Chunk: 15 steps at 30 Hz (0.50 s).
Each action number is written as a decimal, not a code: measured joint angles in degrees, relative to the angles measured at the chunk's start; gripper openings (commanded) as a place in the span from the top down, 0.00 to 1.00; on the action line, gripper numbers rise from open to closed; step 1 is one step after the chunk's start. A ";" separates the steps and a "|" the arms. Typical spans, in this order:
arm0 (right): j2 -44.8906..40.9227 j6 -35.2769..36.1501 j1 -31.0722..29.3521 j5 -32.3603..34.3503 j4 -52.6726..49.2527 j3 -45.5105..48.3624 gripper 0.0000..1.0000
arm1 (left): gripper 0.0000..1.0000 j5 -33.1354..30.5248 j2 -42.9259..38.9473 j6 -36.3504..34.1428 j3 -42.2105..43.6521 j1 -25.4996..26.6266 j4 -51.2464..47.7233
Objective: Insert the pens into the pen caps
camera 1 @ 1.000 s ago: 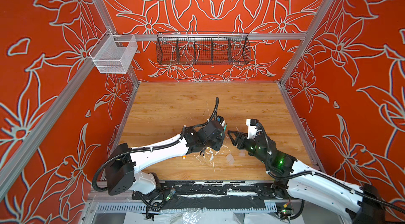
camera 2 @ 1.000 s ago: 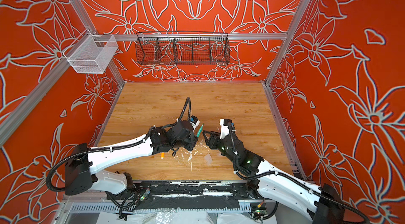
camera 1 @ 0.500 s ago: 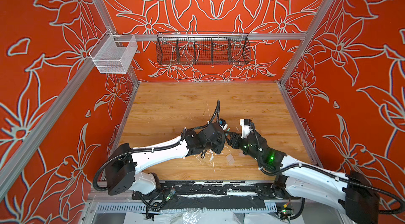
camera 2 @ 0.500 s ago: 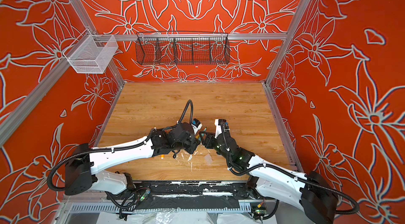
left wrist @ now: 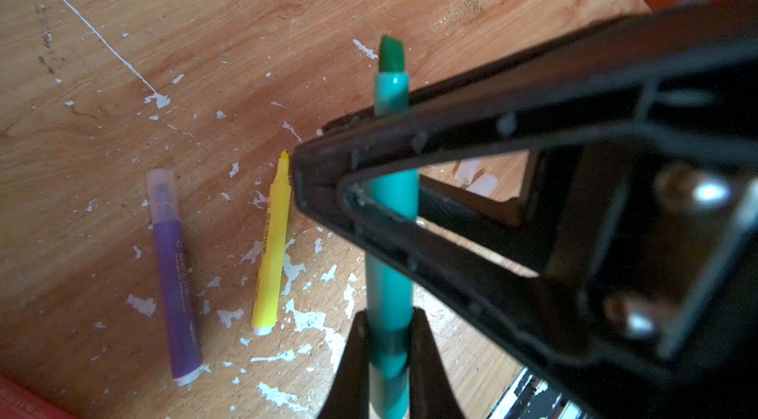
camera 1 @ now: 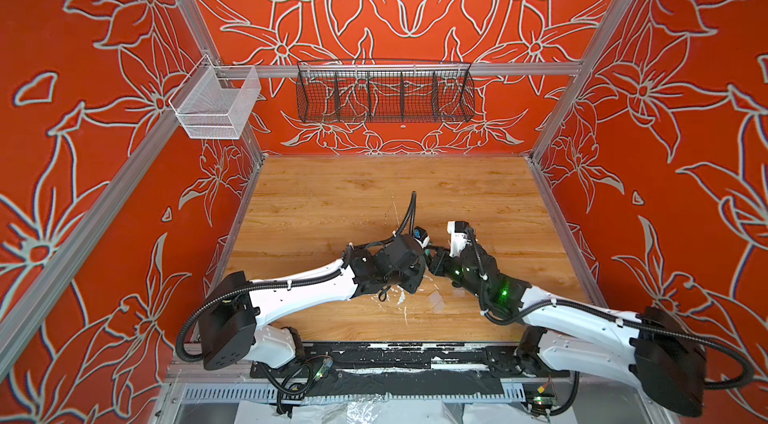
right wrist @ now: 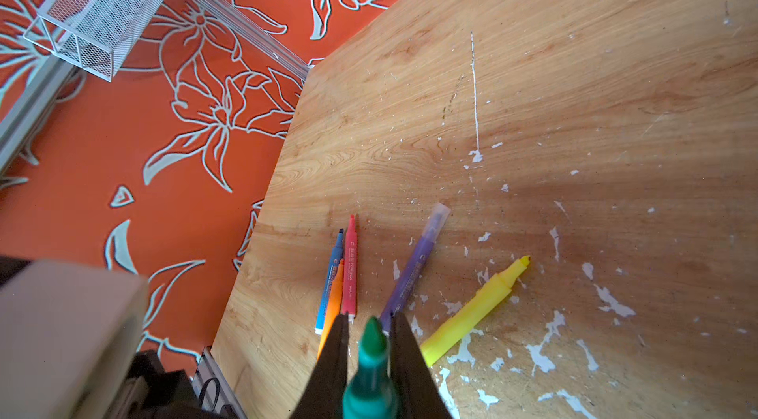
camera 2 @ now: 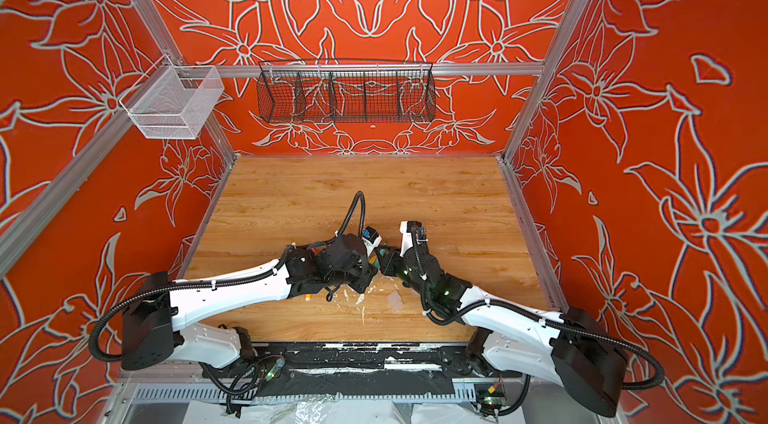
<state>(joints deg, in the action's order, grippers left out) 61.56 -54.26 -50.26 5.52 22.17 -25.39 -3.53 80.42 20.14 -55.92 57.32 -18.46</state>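
The green pen, its chisel tip bare and uncapped, hangs above the wooden table. The left gripper pinches it near the tail, and the right gripper is clamped on the barrel closer to the tip. It looks to me like a hand-over for a better hold. Next, one set of jaws must let go, and then the tip needs lining up with one of the clear caps lying on the table beneath.
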 measured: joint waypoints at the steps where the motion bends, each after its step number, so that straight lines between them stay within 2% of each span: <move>1: 0.26 -0.15 0.00 -0.22 0.26 0.00 0.97 | 0.94 -0.17 -0.13 0.00 0.24 0.00 0.00; 7: 0.79 -0.94 -0.35 -0.66 1.22 0.00 0.98 | 0.81 -0.79 -0.44 -0.02 0.50 0.00 0.00; 15: -1.07 -1.62 -1.20 -0.63 1.99 0.00 0.98 | 0.79 -0.92 -0.44 -0.28 0.50 0.07 0.20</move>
<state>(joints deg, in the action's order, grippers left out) 60.49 -55.88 -51.46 4.89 24.16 -25.39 -4.45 79.99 19.86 -55.42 57.39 -18.26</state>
